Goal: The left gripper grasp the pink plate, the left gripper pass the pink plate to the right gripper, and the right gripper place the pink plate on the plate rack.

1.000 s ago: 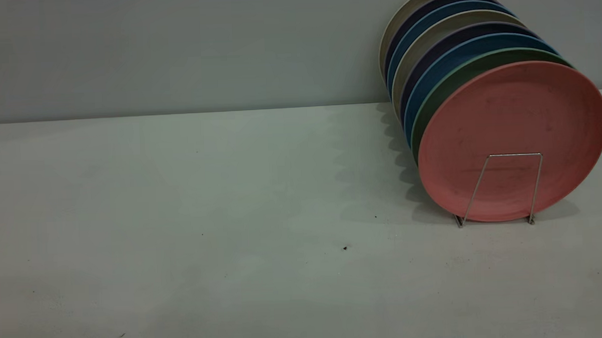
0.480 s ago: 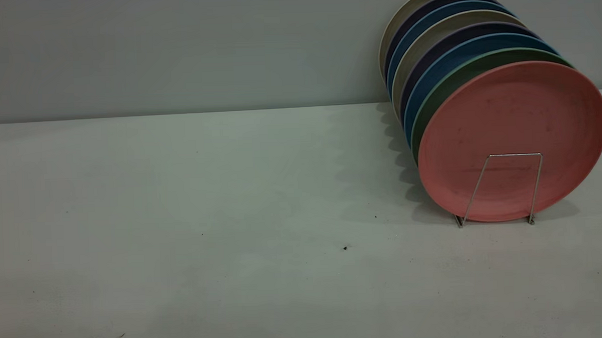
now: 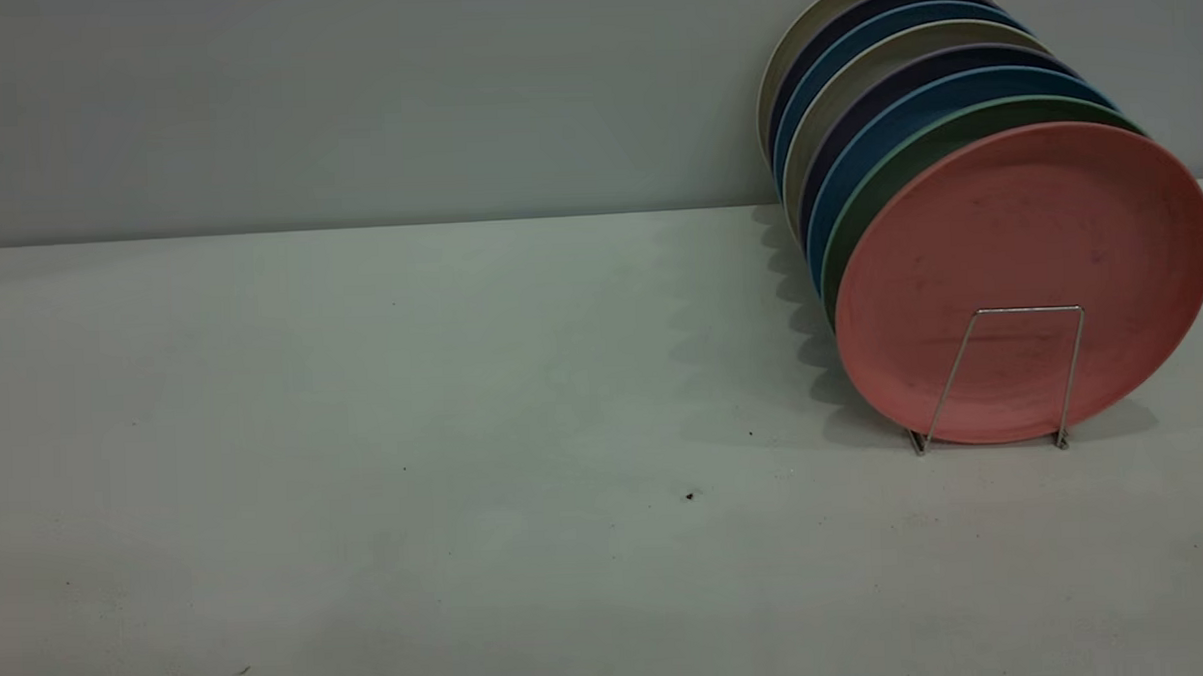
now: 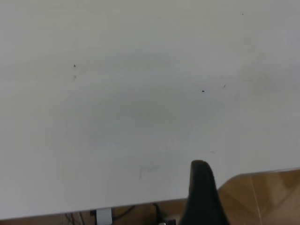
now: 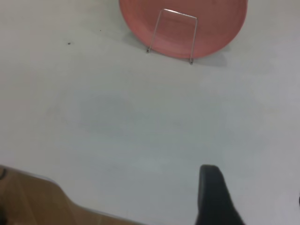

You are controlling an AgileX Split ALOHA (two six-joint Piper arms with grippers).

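The pink plate [image 3: 1024, 253] stands upright at the front of the plate rack [image 3: 1029, 309], behind its front wire loop, at the table's right. It also shows in the right wrist view [image 5: 215, 23] with the rack loop [image 5: 180, 13], far from that gripper. Neither gripper shows in the exterior view. Of my left gripper only one black finger [image 4: 201, 192] shows, over the table's edge, with nothing held. My right gripper [image 5: 255, 187] shows one black finger [image 5: 212, 192] and a sliver of the other, apart and empty, above bare table.
Behind the pink plate stand a dark green plate [image 3: 862, 209], blue plates [image 3: 836, 185] and several more in a row toward the grey wall. The white table [image 3: 414, 415] has small dark specks [image 3: 689, 496]. Its edge and wooden floor [image 4: 262, 197] show in the left wrist view.
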